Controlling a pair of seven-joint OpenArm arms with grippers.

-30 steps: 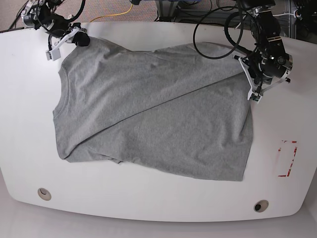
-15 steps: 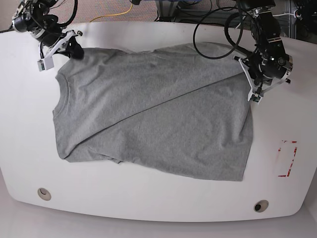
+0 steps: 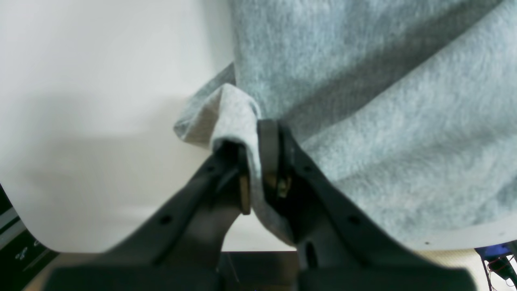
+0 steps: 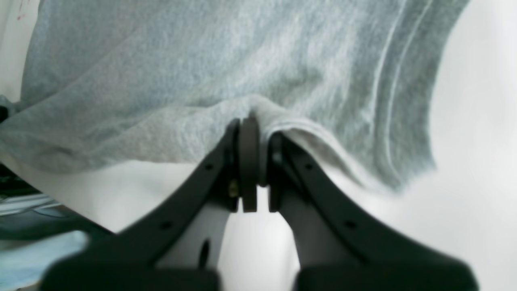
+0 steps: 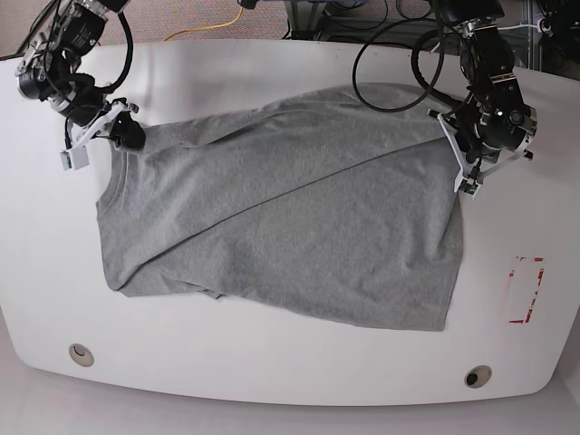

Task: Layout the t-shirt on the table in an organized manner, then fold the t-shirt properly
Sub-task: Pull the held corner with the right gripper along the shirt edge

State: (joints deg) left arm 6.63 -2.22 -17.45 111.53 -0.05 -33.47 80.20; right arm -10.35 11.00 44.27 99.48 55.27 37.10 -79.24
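Observation:
The grey t-shirt (image 5: 290,217) lies spread on the white table (image 5: 272,376), with a diagonal crease across it and a folded-under flap at its front left. At the base view's left, my right gripper (image 5: 130,136) is shut on the shirt's far left corner; its wrist view shows the gripper (image 4: 257,133) pinching a ridge of t-shirt fabric (image 4: 226,68). At the right, my left gripper (image 5: 462,179) is shut on the shirt's right edge. In its wrist view the gripper (image 3: 253,141) clamps a small fold of the t-shirt (image 3: 383,121) well above the table (image 3: 89,81).
A red tape rectangle (image 5: 527,290) marks the table's right side. Two round grommets (image 5: 81,353) (image 5: 478,376) sit near the front edge. Black cables (image 5: 390,68) loop behind the left arm. The table's far edge runs close behind both grippers.
My right gripper has moved left and toward the front, dragging the shirt's far left corner with it and shifting the top edge. The left gripper has barely moved.

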